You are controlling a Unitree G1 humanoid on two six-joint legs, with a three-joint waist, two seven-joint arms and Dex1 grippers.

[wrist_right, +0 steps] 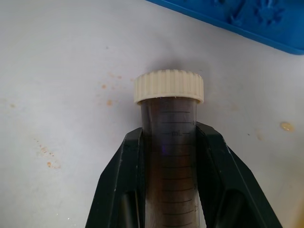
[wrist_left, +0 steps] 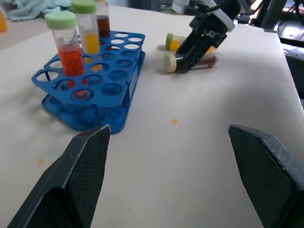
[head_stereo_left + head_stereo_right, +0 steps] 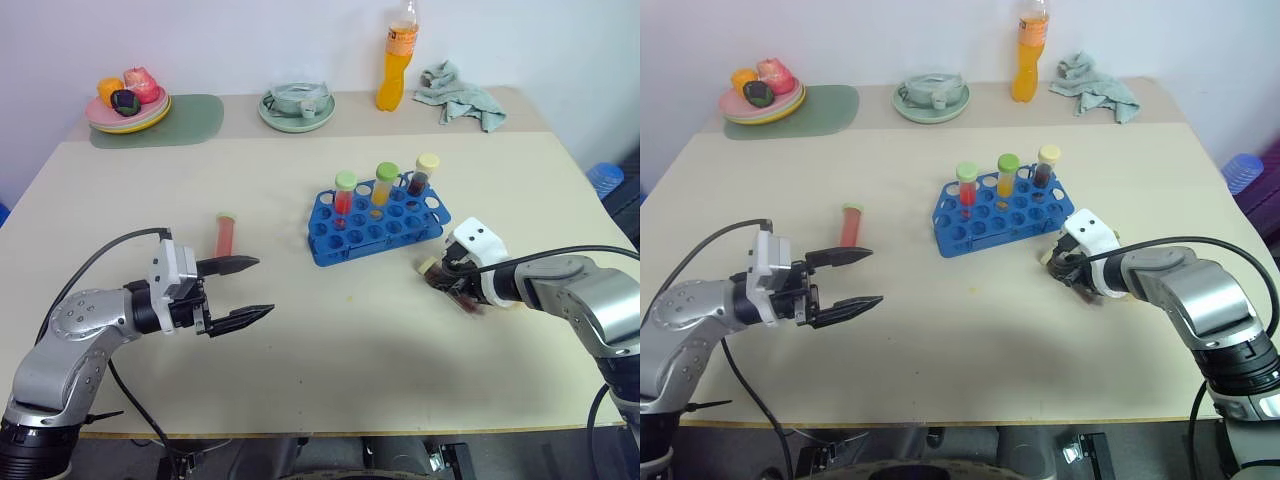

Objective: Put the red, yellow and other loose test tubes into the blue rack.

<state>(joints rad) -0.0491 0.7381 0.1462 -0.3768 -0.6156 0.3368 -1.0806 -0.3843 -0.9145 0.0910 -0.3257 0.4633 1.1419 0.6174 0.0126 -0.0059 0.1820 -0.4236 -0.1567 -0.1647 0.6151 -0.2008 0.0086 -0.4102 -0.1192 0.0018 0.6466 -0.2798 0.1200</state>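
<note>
The blue rack [image 3: 375, 228] stands mid-table and holds three upright tubes: red [image 3: 344, 196], yellow [image 3: 385, 186] and dark brown [image 3: 423, 174]. Left of the rack a loose red tube [image 3: 226, 236] lies flat on the table. My right gripper [image 3: 447, 278] is just right of the rack's front corner. It is shut on a dark brown tube with a cream cap [image 1: 168, 118], which is low at the table top. Just beyond that tube lies a yellow tube with a green cap [image 2: 174, 42]. My left gripper [image 3: 265, 286] hovers open and empty, below the red tube.
Along the back edge are a plate of fruit [image 3: 128, 108] on a green mat [image 3: 195, 118], a pale green saucer with a cup [image 3: 296, 106], a tall orange drink bottle [image 3: 398, 62] and a crumpled cloth [image 3: 462, 96]. A blue object [image 3: 605, 178] sits beyond the table's right edge.
</note>
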